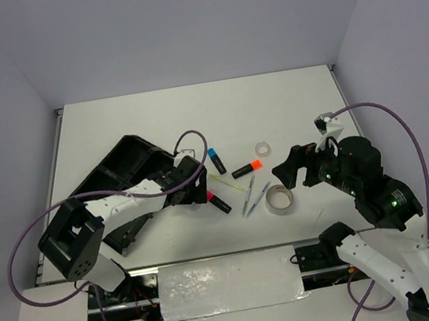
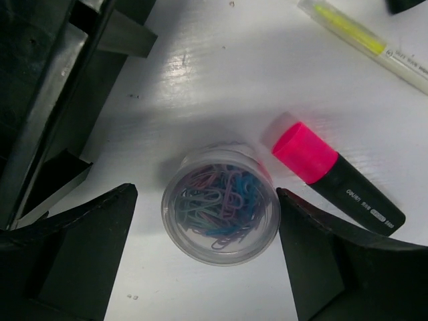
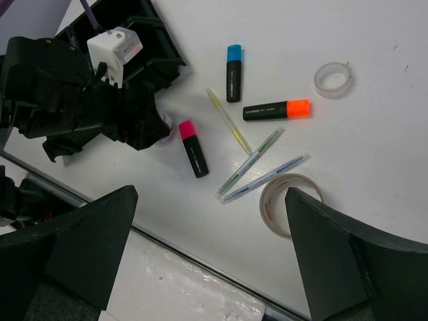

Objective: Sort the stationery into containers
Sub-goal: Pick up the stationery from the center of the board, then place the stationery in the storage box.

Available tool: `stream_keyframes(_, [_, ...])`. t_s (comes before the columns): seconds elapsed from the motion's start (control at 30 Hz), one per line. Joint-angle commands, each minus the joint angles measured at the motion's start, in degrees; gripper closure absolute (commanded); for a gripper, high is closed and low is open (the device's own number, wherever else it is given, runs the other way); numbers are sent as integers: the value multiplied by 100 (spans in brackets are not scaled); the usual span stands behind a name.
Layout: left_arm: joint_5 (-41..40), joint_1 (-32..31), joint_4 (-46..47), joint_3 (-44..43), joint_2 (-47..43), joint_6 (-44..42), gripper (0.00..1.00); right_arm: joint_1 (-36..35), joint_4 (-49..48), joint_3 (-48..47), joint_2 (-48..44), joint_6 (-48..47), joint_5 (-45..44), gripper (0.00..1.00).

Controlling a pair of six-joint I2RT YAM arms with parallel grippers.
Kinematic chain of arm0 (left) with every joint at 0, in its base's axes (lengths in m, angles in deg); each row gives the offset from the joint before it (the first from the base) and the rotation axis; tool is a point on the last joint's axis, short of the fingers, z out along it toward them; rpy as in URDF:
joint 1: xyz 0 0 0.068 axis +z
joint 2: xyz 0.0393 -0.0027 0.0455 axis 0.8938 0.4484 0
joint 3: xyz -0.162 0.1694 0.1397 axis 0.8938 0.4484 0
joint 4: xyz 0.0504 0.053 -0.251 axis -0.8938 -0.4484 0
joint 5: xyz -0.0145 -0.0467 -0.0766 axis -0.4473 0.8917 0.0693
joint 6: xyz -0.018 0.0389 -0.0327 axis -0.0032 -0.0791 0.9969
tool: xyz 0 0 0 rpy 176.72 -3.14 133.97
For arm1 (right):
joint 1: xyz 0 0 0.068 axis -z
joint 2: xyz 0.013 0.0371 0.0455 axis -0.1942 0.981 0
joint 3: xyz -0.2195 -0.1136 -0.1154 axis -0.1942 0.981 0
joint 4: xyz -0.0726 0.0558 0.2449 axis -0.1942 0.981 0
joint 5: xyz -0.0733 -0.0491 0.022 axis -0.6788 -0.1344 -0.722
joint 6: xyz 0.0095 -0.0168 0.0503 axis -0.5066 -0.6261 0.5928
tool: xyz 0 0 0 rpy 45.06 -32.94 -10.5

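A translucent cup (image 2: 219,205) of coloured paper clips stands on the table between the fingers of my open left gripper (image 2: 206,194); the right finger is almost against it. A pink-ended highlighter (image 2: 338,177) lies just right of the cup, and the thin yellow stick (image 2: 364,43) lies beyond. The black organiser tray (image 1: 116,179) is left of this gripper (image 1: 197,189). My right gripper (image 1: 288,174) is open and empty above the beige tape roll (image 3: 281,200). Below it lie two slim pens (image 3: 251,162), the blue highlighter (image 3: 233,73), the orange highlighter (image 3: 277,110) and the clear ring (image 3: 334,79).
The tray's wall (image 2: 40,100) is close on the left of the cup. The table's near edge, with a metal strip (image 3: 200,251), runs just below the pens and tape roll. The left arm (image 3: 87,107) covers part of the tray.
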Motion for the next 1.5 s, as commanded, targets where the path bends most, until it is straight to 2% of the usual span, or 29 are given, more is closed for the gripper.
stream_keyframes(0.0, [82, 8, 183, 61, -55, 93, 5, -75, -269, -46, 40, -121, -39, 0])
stream_keyframes(0.1, [135, 8, 218, 61, -90, 5, 19, -111, -251, -107, 40, -130, -101, 0])
stream_keyframes(0.13, [179, 8, 235, 52, -177, -30, 33, -111, -243, -116, 40, -129, -101, 0])
stream_keyframes(0.3, [240, -1, 122, -132, -511, -153, 58, -128, -243, -143, 40, -138, -92, 0])
stream_keyframes(0.33, [267, -9, -9, -185, -634, -171, 72, -128, -234, -151, 49, -147, -92, 0])
stream_keyframes(0.37, [293, -44, -89, -255, -713, -180, 75, -119, -234, -160, 49, -147, -92, 0])
stream_keyframes(0.47, [127, -89, -449, -536, -1100, -189, 76, -137, -243, -169, 49, -156, -101, 0])
stream_keyframes(0.53, [-381, -54, -738, -791, -1285, -233, 74, -128, -269, -169, 49, -156, -83, 0])
stream_keyframes(0.6, [-751, 279, -1055, -1202, -1259, -268, 75, -137, -313, -143, 67, -147, -66, 0])
stream_keyframes(0.73, [-577, 1542, -1057, -1687, -1154, -417, 77, -145, -401, -90, 102, -147, 57, 0])
stream_keyframes(0.8, [-664, 1913, -934, -2002, -1040, -461, 73, -146, -436, -81, 119, -156, 101, 0])
stream_keyframes(0.97, [-577, 2969, -1179, -2794, -127, -532, 71, -163, -401, -72, 85, -200, 172, 0])
stream_keyframes(1.1, [-358, 3286, -977, -3015, 453, -523, 66, -190, -471, 7, 5, -217, 198, 0])
stream_keyframes(1.17, [-515, 3356, -1021, -3077, 630, -514, 64, -190, -454, 7, 5, -226, 207, 0])
stream_keyframes(1.3, [-674, 3628, -680, -2840, 911, -462, 60, -198, -559, 112, 5, -226, 303, 0])
stream_keyframes(1.47, [-252, 3735, -450, -2629, 1105, -435, 54, -207, -559, 104, 111, -252, 383, 0])
